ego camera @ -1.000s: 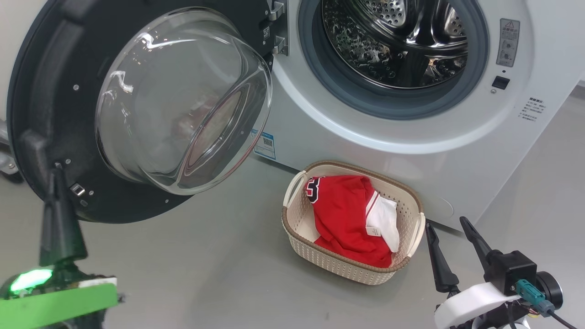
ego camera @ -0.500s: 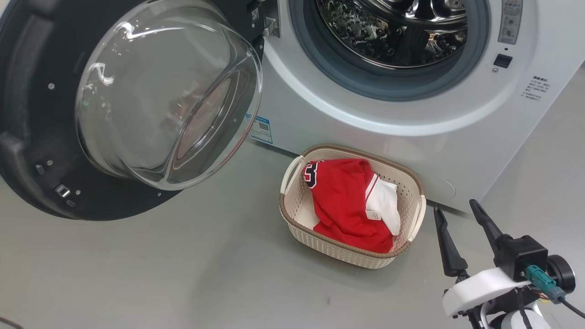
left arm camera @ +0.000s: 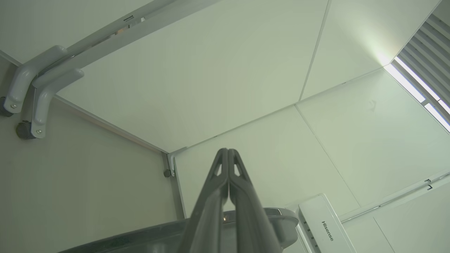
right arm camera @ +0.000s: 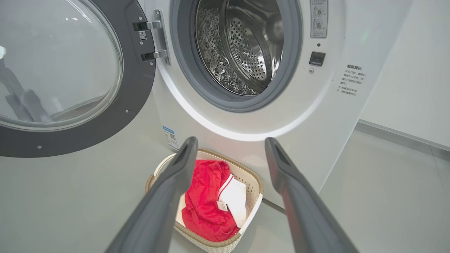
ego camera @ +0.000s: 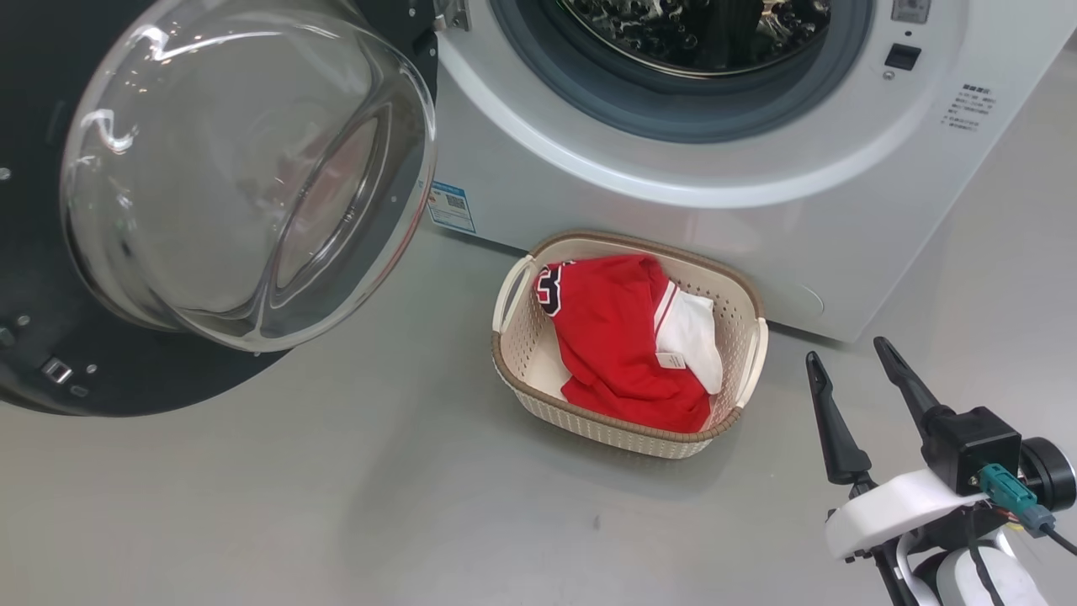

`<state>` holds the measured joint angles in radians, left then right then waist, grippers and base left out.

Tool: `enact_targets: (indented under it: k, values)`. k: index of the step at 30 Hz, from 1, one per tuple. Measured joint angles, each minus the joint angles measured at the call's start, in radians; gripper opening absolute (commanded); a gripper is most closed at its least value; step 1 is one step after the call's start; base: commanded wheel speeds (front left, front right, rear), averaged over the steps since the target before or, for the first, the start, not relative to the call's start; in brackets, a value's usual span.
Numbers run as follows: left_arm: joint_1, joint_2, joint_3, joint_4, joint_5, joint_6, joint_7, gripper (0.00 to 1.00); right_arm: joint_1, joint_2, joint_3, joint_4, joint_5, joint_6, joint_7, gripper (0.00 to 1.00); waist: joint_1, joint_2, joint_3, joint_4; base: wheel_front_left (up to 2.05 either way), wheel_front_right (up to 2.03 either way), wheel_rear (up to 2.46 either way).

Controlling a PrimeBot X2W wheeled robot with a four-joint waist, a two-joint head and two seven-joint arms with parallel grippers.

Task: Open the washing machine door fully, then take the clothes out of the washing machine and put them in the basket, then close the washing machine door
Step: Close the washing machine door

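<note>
clothes [ego camera: 623, 337] lie red and white in the basket [ego camera: 614, 427], on the floor [ego camera: 336, 505] just before the washing machine [ego camera: 673, 210], whose drum [right arm camera: 242, 45] looks empty. only shutting the washing machine door [ego camera: 244, 168], swung wide open, seems left: a push on its black ring [ego camera: 151, 383]. right gripper [ego camera: 846, 351] stands spread beside the basket; left gripper [left arm camera: 227, 151] is pressed together, empty.

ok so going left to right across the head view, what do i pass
washing machine door → blue label sticker → basket holding the red clothes → right gripper, open
</note>
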<state>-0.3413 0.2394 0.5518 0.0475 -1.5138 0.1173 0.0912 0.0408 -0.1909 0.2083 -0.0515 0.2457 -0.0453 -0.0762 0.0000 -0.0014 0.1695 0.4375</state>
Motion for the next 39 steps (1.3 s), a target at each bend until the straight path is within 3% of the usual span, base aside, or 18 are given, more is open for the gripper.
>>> enact_targets:
  k: [11, 33, 39]
  values:
    - [-0.055, 0.087, -0.024, 0.206, -0.003, 0.002, 0.084, 0.0, -0.019, -0.016, -0.004, -0.012, -0.002, 0.007, 0.01, 1.0, 0.0, 0.0, 0.051, -0.044, 0.0, 0.0, 0.0]
    - [-0.121, 0.117, -0.099, 0.393, -0.008, 0.002, 0.208, 0.0, -0.021, -0.024, -0.016, -0.017, 0.0, 0.008, 0.01, 1.0, 0.0, 0.0, 0.077, -0.046, 0.0, 0.0, 0.0]
    - [-0.121, 0.121, -0.106, 0.4, -0.028, -0.044, 0.257, 0.0, -0.023, -0.024, -0.019, -0.017, 0.0, 0.008, 0.009, 1.0, 0.0, 0.0, 0.073, -0.041, 0.0, 0.0, 0.0]
